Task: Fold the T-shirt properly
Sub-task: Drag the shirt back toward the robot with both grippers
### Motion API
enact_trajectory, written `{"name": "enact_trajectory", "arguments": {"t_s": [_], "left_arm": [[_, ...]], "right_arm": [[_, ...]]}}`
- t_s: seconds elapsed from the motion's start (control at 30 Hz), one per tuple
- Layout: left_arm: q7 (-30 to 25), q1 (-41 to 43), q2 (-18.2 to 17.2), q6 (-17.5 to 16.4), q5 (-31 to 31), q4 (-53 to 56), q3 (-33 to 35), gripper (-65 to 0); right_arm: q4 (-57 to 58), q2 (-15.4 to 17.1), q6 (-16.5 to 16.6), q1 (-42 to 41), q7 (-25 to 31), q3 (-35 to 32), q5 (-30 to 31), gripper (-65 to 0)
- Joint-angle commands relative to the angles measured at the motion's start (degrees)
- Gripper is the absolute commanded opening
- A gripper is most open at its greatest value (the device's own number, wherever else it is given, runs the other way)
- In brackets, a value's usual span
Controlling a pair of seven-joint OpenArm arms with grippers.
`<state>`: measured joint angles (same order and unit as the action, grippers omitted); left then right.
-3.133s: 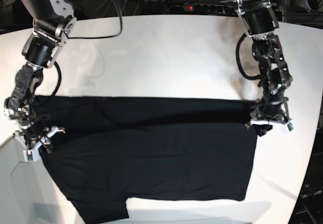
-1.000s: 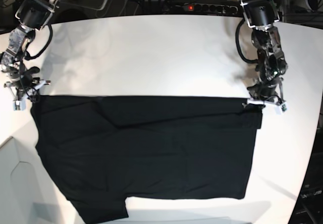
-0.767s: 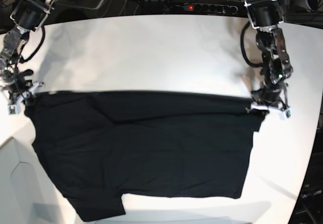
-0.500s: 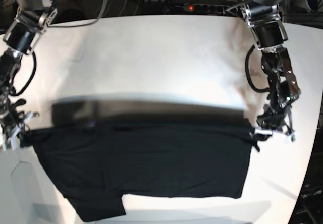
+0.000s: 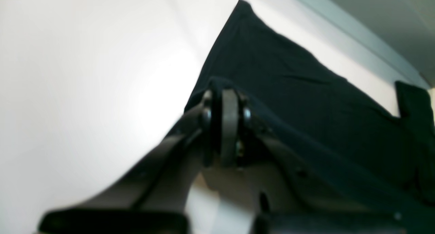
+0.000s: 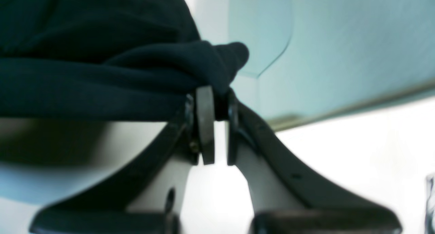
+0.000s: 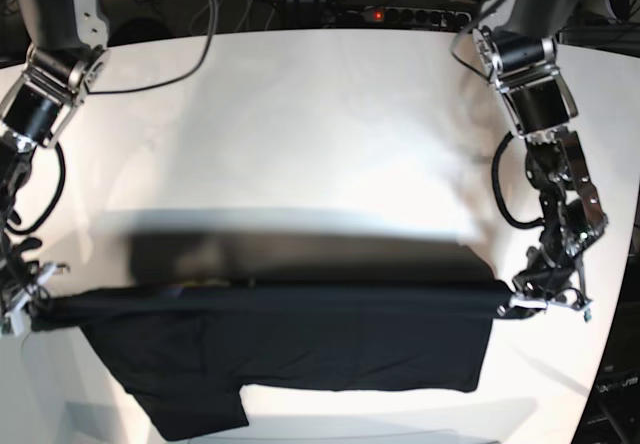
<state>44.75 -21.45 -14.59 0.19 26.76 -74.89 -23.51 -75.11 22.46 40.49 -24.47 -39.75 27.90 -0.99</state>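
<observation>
The T-shirt [image 7: 300, 339] is plain black; the table [image 7: 300, 114] beneath it is white.

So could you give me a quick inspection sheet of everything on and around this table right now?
Surface: white table, bare at the far half.
Job's things: black T-shirt stretched between both arms, far edge raised.
Clutter: nothing seen.
Grippers: left end effector shut on the T-shirt's corner; right end effector shut on the opposite corner.
Cables: black cables trailing off the far edge.
Surroundings: power strip with a red light behind the table.
</observation>
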Motion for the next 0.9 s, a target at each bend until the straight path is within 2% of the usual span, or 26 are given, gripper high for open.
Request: {"name": "enact_trajectory", "arguments": {"t_s": [0.0, 0.17, 0.27, 0.4, 0.6, 0.7, 0.87], "left_arm": [[-1.63, -0.66, -0.93, -0.23, 0.18, -0.84, -0.27, -64.9], [-1.63, 2.77, -1.19, -0.32, 0.18, -2.43, -0.54, -64.9], [-1.72, 7.52, -1.19, -0.32, 0.18, -6.47, -0.54, -64.9], [-2.07, 14.20, -0.84, -0.41, 0.18, -11.57, -0.54, -64.9], [-2.07, 23.78, 1.80, -0.41, 0.18, -17.46, -3.17, -64.9], [-1.72, 28.18, 2.94, -0.41, 0.18, -19.83, -5.11, -64.9], [-1.98, 35.12, 3.91, -0.49, 0.18, -22.29, -7.48, -64.9]], "right_arm": [[-0.98, 1.06, -0.49, -1.60, 1.20, 0.28, 0.51, -65.0], [-1.24, 1.06, -0.49, -0.98, 0.58, 0.45, 0.51, -65.0], [-3.70, 0.97, -0.49, 4.21, 0.58, 2.82, 0.51, -65.0], [-10.30, -2.37, -0.49, 13.17, 0.93, 7.13, 0.60, -65.0], [-18.65, -8.26, -0.49, 25.22, 1.29, 11.88, 0.60, -65.0], [-19.35, -9.58, -0.49, 29.00, 1.29, 13.20, 0.60, -65.0], [-19.26, -9.58, -0.49, 32.78, 1.29, 15.57, 0.69, -65.0]]}}
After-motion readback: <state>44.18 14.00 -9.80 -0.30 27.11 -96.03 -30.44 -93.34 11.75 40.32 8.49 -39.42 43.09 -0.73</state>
